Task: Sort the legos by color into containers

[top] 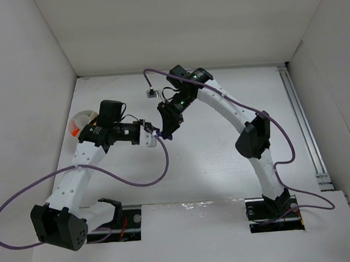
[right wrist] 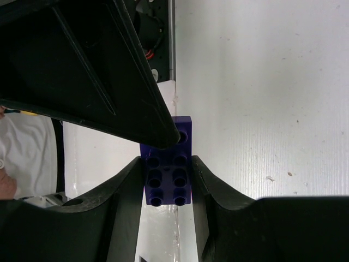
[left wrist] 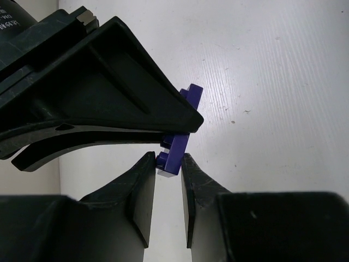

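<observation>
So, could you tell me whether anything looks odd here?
One purple brick sits between both arms' jaws at once at mid-table: right gripper clamps it, left gripper pinches its edge.

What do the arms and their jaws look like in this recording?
The left arm and right arm share white link shells with black joint housings and black bases. A purple cable loops loosely off each. Small green lights glow near the right wrist. The jaws are matte black wedges tapering to narrow tips.
</observation>
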{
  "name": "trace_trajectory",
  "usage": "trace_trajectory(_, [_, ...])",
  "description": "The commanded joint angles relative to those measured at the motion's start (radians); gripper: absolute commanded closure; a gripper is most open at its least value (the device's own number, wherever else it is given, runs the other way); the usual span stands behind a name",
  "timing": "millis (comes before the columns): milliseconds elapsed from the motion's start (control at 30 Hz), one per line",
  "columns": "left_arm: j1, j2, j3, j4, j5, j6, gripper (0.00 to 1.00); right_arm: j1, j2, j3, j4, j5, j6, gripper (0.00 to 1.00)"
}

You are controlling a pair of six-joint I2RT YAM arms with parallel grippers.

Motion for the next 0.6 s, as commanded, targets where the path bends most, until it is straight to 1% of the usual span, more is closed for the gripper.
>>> trace_trajectory(0, [-0.012, 0.006, 0.012, -0.001, 0.019, 0.009, 0.88, 0.021, -0.039, 0.06, -0.011, -0.029, -0.005, 0.97])
trace_trajectory(100, [-0.012, 0.006, 0.003, -0.001, 0.008, 0.018, 0.92, 0.021, -0.039, 0.06, -0.011, -0.02, -0.005, 0.95])
trace_trajectory(200, [-0.021, 0.006, -0.006, -0.001, -0.015, 0.046, 0.94, 0.021, -0.039, 0.06, -0.011, -0.02, -0.005, 0.82])
trace_trajectory(233, [-0.021, -0.003, -0.017, 0.009, -0.015, 0.046, 0.94, 0.021, -0.039, 0.06, -0.011, -0.02, -0.005, 0.72])
trace_trajectory(333, [-0.03, -0.012, -0.017, 0.009, -0.036, 0.055, 0.95, 0.021, -0.039, 0.06, -0.011, -0.011, -0.005, 0.61])
trace_trajectory(367, [-0.03, -0.012, -0.017, 0.009, -0.036, 0.055, 0.96, 0.021, -0.039, 0.06, -0.011, -0.011, -0.005, 0.55])
trace_trajectory(433, [-0.039, -0.021, -0.017, 0.009, -0.047, 0.055, 1.0, 0.021, -0.039, 0.06, -0.011, -0.011, -0.005, 0.52])
trace_trajectory(567, [-0.039, -0.021, -0.017, 0.009, -0.069, 0.055, 1.0, 0.021, -0.039, 0.06, -0.011, -0.011, -0.005, 0.46])
